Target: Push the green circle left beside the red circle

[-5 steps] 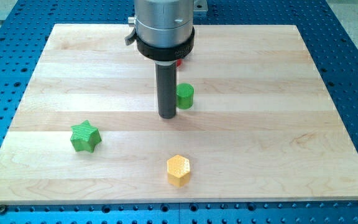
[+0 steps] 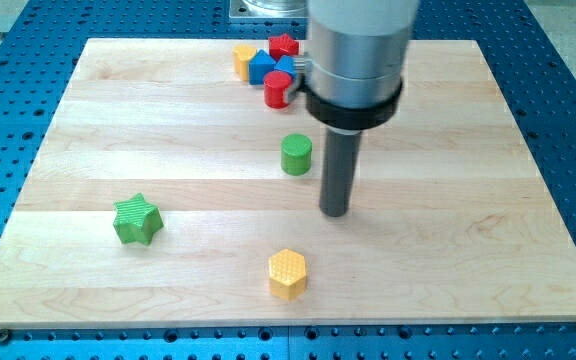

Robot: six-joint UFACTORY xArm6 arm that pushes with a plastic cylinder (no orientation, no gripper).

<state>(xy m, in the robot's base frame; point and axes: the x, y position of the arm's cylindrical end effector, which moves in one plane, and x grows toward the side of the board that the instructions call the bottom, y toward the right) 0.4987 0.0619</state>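
The green circle [image 2: 296,155] is a short upright cylinder, bright green, with a flat round top face and a slightly darker side wall. It stands on the wooden worktop [image 2: 448,120] a little above the middle of the board, with bare wood all around it. The red circle [image 2: 278,89] stands toward the view's top and slightly to the view's left of it, well apart. The red circle is the lowest piece of a cluster near the top edge: a blue block [image 2: 261,66] of unclear shape, a yellow block [image 2: 244,59] at the cluster's left, another red block [image 2: 284,45] at its top, and a sliver of blue [image 2: 286,68] beside the arm housing.

My tip [image 2: 335,211] rests on the worktop to the view's right of the green circle and somewhat lower, near it but not touching. The arm carries no jaws; it ends in a plain rod, so there is nothing to open or close.

Compared with the earlier frame, the rod has crossed from the green circle's left side to its right side. The green circle has not visibly shifted. The cluster at the top, formerly hidden behind the arm housing, is now exposed.

A green star [image 2: 136,220] lies at lower left and a yellow hexagon [image 2: 288,274] near the bottom edge; both are unchanged.
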